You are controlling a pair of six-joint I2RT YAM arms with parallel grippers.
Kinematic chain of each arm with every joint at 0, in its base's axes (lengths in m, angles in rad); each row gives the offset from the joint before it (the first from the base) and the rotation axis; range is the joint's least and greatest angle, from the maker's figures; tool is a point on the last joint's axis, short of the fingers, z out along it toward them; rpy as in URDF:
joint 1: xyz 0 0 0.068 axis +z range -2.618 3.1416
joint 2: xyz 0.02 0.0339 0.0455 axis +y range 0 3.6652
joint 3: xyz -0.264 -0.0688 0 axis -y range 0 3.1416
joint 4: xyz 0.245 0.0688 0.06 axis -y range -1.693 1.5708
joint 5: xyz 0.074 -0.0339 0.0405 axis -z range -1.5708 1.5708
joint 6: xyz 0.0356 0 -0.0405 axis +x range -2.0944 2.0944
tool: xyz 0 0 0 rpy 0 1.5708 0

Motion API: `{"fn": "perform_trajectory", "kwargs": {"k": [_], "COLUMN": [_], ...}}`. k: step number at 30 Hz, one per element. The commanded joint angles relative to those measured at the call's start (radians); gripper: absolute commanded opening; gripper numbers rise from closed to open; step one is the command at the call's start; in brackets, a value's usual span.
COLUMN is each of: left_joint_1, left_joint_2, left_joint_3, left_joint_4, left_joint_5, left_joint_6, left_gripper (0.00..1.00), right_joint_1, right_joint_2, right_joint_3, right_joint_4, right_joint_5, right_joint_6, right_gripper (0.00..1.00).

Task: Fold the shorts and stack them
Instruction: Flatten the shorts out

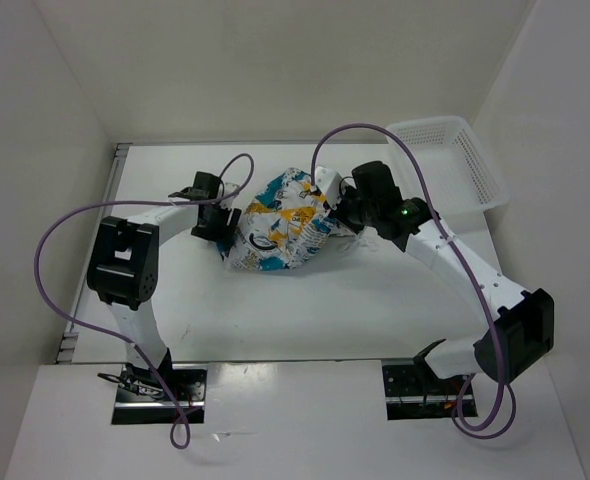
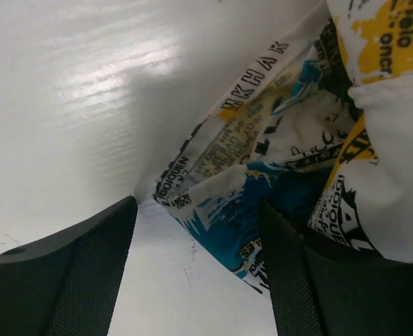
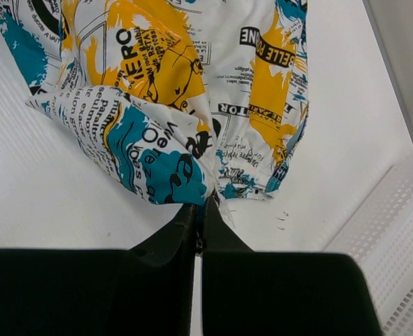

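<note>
The shorts (image 1: pixel 280 225) hang, loose and bunched, from the raised right jaws down to the surface near the left jaws, between the 2 arms, with the basket (image 1: pixel 453 150) well apart at the far right corner. The right jaws are all but closed, with only a thin slit between them. A hem edge of the shorts runs into their tips, so I judge that they pinch that edge, and the cloth fans out from there. The left jaws stand wide open, low over the surface at the shorts' left side; a printed fold lies between them, close by 1 of the fingers (image 2: pixel 297 280), and nothing is gripped. The cloth looks thin, light and limp: it creases and drapes, so it will not keep a shape by itself, and it will likely slide easily on the smooth surface when dragged. A pinch on a single layer would probably lift only that layer and let the rest trail. Hems, the waistband or corners look like the best holds, 1 per arm and well apart, so the cloth can be pulled flat first. No fold is made yet; the shorts are crumpled, not flat.
</note>
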Motion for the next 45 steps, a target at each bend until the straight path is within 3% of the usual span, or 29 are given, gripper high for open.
{"fn": "perform_trajectory", "kwargs": {"k": [1,2,3,5,6,7,12,19,26,30,34,39,43,45], "left_joint_1": [-0.007,-0.007,-0.007,-0.007,-0.007,-0.007,0.038,0.291,0.311,0.329,0.348,0.348,0.339,0.323], "left_joint_2": [0.02,0.02,0.02,0.02,0.02,0.02,-0.08,-0.317,-0.69,-0.817,-0.858,-0.818,-0.712,-0.582], "left_joint_3": [0.012,0.001,-0.01,-0.021,-0.01,-0.001,0.158,0.455,0.437,0.437,0.525,0.556,0.527,0.527], "left_joint_4": [-0.063,-0.063,-0.063,-0.074,-0.074,-0.074,-0.158,-0.223,-0.174,-0.154,-0.163,-0.186,-0.23,-0.287], "left_joint_5": [0.052,0.069,0.088,0.117,0.15,0.164,0.157,-0.054,-0.171,-0.199,-0.184,-0.116,-0.07,-0.07], "left_joint_6": [0.006,0.006,0.006,0.006,0.006,0.006,0.006,0.006,0.006,0.006,0.006,0.006,0.006,0.006], "left_gripper": [0.74,0.7,0.52,0.28,0.07,0.0,0.0,0.0,0.0,0.0,0.0,0.0,0.0,0.0], "right_joint_1": [-0.003,-0.003,-0.003,-0.003,-0.003,-0.003,-0.003,-0.026,-0.035,-0.035,-0.035,-0.035,-0.035,-0.035], "right_joint_2": [-0.011,-0.021,-0.021,-0.021,-0.021,-0.01,-0.001,-0.031,-0.088,-0.129,-0.13,-0.108,-0.117,-0.117], "right_joint_3": [-0.008,-0.008,-0.017,-0.017,-0.017,-0.002,0.098,0.254,0.427,0.533,0.656,0.718,0.522,0.437], "right_joint_4": [0.046,0.046,0.059,0.091,0.105,0.118,0.262,0.372,0.254,0.137,0.024,0.013,0.056,0.098], "right_joint_5": [0.022,0.022,0.022,0.031,0.031,0.047,0.182,0.298,0.217,0.101,-0.1,-0.157,-0.13,-0.073], "right_joint_6": [0.006,0.006,0.006,0.03,0.042,0.061,0.073,-0.006,0.007,0.026,0.11,0.214,0.283,0.317], "right_gripper": [0.0,0.0,0.0,0.0,0.0,0.0,0.0,0.0,0.0,0.0,0.0,0.0,0.0,0.0]}}
